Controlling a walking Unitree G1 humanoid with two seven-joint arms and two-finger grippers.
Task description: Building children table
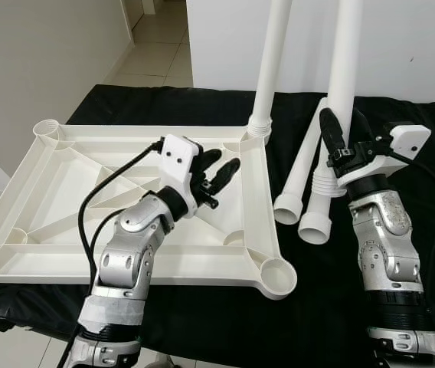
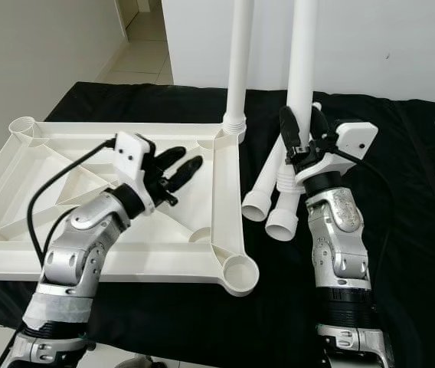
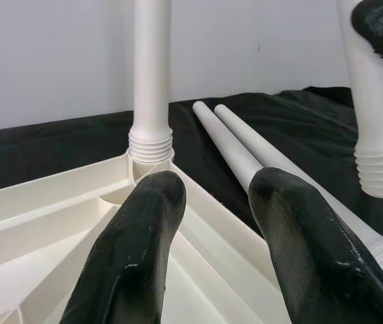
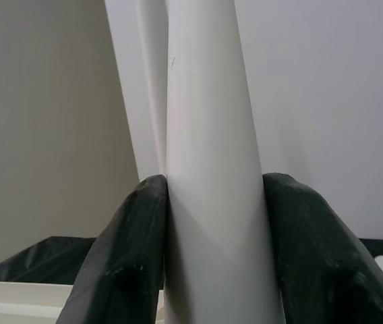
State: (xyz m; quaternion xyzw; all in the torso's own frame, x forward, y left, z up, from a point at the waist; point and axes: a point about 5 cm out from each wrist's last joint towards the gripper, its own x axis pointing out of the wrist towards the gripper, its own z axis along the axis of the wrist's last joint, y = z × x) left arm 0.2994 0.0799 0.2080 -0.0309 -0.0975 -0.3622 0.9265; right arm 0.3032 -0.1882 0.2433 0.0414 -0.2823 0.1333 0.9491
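Note:
The white plastic tabletop (image 1: pixel 257 201) lies upside down on a black cloth. One white leg (image 1: pixel 271 61) stands upright, screwed into its far right corner socket. My right gripper (image 1: pixel 344 132) is shut on a second white leg (image 1: pixel 345 54), holding it upright to the right of the tabletop; its threaded end (image 3: pixel 380 169) hangs just over two more legs (image 1: pixel 300 172) lying on the cloth. In the right wrist view both fingers (image 4: pixel 134 250) press against that leg (image 4: pixel 208 169). My left gripper (image 1: pixel 222 162) hovers open and empty over the tabletop's ribbed underside, near the standing leg (image 3: pixel 151 74).
The near right corner socket (image 1: pixel 279 274) and far left socket (image 1: pixel 47 127) are open. The black cloth (image 1: pixel 317 307) covers the surface out to the right. A white wall stands close behind, and tiled floor (image 1: pixel 156 38) runs off at the back left.

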